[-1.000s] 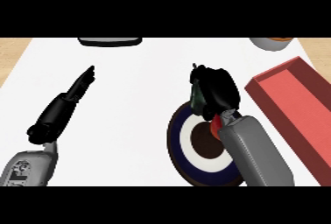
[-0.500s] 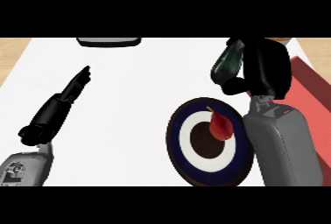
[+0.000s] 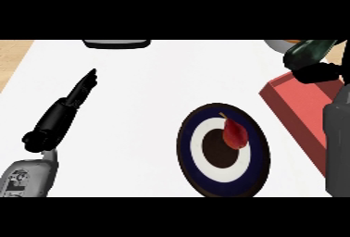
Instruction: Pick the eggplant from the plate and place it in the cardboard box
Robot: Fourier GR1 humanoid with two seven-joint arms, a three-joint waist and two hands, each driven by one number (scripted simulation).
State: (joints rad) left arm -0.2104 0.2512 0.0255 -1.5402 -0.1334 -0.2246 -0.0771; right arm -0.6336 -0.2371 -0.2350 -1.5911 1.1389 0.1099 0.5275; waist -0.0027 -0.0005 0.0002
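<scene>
My right hand (image 3: 320, 72) is at the upper right, its fingers curled round the dark glossy eggplant (image 3: 309, 50). Eggplant and hand hang over the far end of the red box (image 3: 298, 102), which lies along the right edge. The round dark-blue plate (image 3: 196, 171), with a white ring and a dark centre, sits to the left of the box. A small red item (image 3: 236, 134) lies on it. My left hand (image 3: 65, 111) rests at the left, fingers straight and pointing away, holding nothing.
A dark flat object (image 3: 116, 44) sits at the counter's far edge, left of centre. Part of a white bowl (image 3: 276, 44) shows at the far right corner. The counter's wooden edge (image 3: 12, 58) is at the far left.
My right hand has lifted the eggplant off the plate and carried it right and away to above the box. That uncovered the red item on the plate. The left hand has not moved.
</scene>
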